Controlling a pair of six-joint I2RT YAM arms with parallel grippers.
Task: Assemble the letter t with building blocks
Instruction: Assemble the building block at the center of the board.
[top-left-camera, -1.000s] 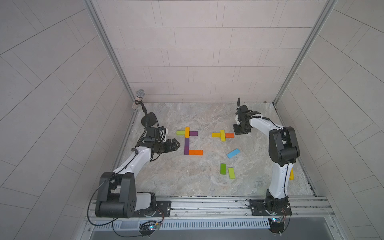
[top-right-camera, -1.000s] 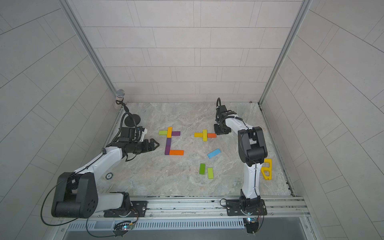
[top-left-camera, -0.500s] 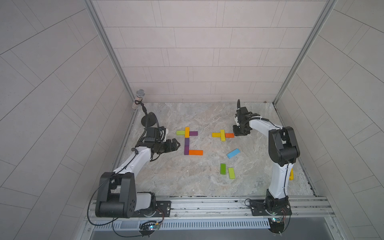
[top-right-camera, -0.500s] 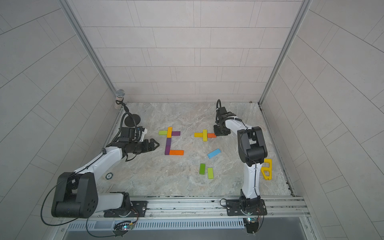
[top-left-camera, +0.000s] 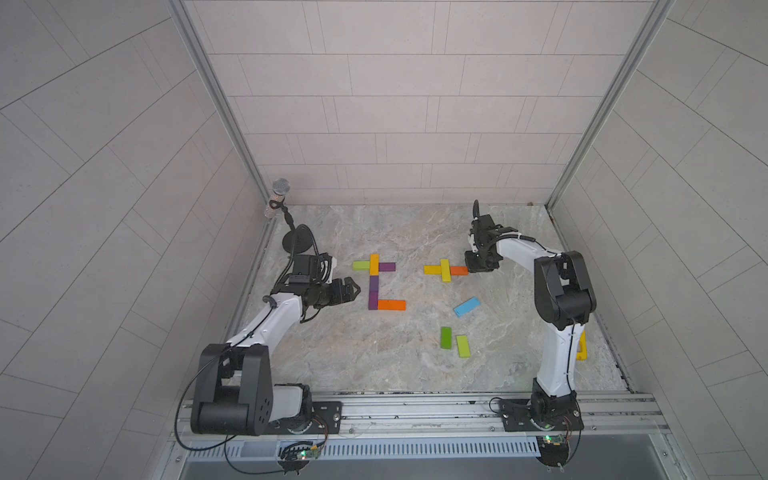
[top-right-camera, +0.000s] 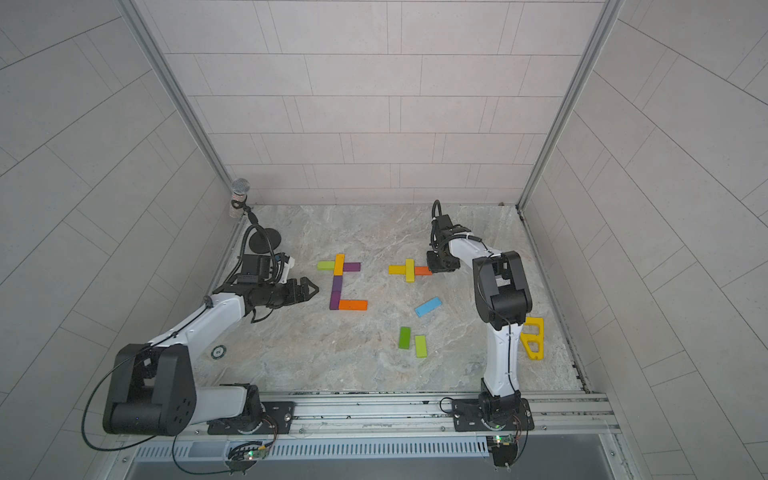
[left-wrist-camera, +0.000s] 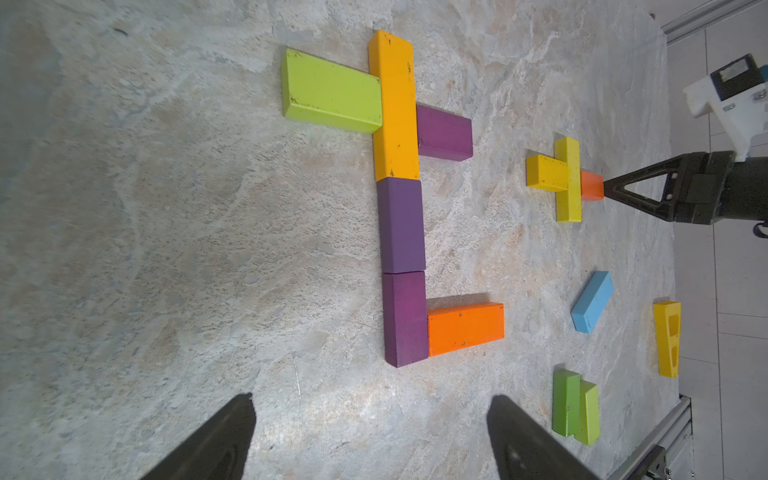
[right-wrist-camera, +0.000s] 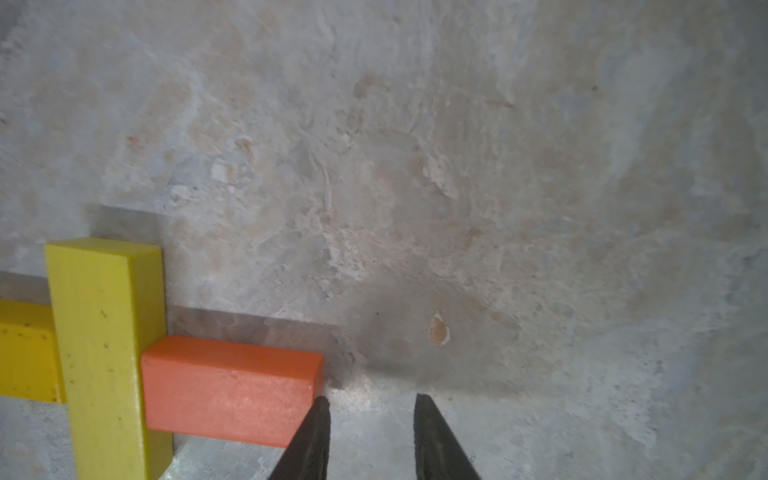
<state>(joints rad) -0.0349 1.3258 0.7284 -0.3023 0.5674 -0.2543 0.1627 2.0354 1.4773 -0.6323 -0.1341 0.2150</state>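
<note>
Left fingers (left-wrist-camera: 228, 436): spread wide, gripping nothing, at 9 o'clock of a t-shape (top-left-camera: 373, 284) laid from lime, amber, purple and orange blocks. Right fingers (right-wrist-camera: 309, 444): nearly closed with a slim gap between them, nothing held. One tip touches the free end of the orange block (right-wrist-camera: 228, 390), which is the 3 o'clock arm of a small cross made with two yellow blocks (right-wrist-camera: 108, 340). Marbled grey surface (top-left-camera: 374, 365), pale tiled walls (top-left-camera: 374, 104). Loose toward 5 o'clock of the cross: light blue block (top-left-camera: 466, 306), green block (top-left-camera: 446, 337), lime block (top-left-camera: 463, 346).
</note>
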